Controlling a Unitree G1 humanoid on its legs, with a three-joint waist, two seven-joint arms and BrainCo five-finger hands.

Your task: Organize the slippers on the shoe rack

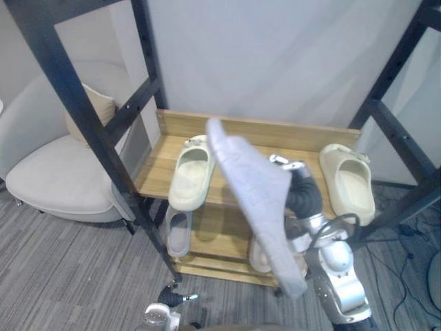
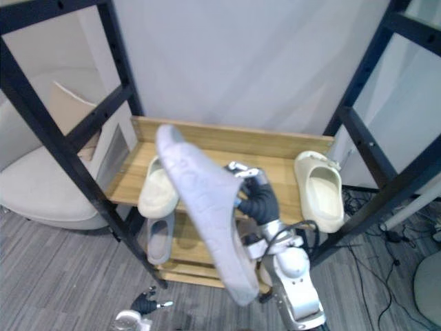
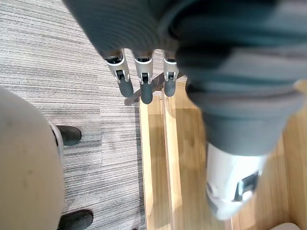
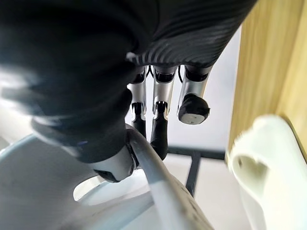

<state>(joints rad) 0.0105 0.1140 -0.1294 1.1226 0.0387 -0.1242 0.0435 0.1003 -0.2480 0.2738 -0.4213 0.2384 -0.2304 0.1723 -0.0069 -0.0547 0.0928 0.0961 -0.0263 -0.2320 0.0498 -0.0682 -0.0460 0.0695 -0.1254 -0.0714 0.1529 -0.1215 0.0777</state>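
Observation:
My right hand (image 1: pixel 301 194) is raised in front of the wooden shoe rack (image 1: pixel 275 133) and shut on a pale grey slipper (image 1: pixel 255 193), which hangs tilted with the side of its upper towards me. In the right wrist view the fingers (image 4: pixel 158 129) curl over the slipper's rim (image 4: pixel 158 191). One cream slipper (image 1: pixel 191 174) lies on the left of the top shelf and another (image 1: pixel 350 183) on the right. A second grey slipper (image 1: pixel 178 233) rests on the lower shelf. My left hand (image 1: pixel 169 300) hangs low by the rack's front, its fingers (image 3: pixel 144 86) straight and holding nothing.
Black metal frame posts (image 1: pixel 83 117) slant past the rack on the left, and others (image 1: pixel 393 131) on the right. A pale armchair (image 1: pixel 55 176) with a cushion stands to the left. Grey carpet (image 1: pixel 69 269) lies in front.

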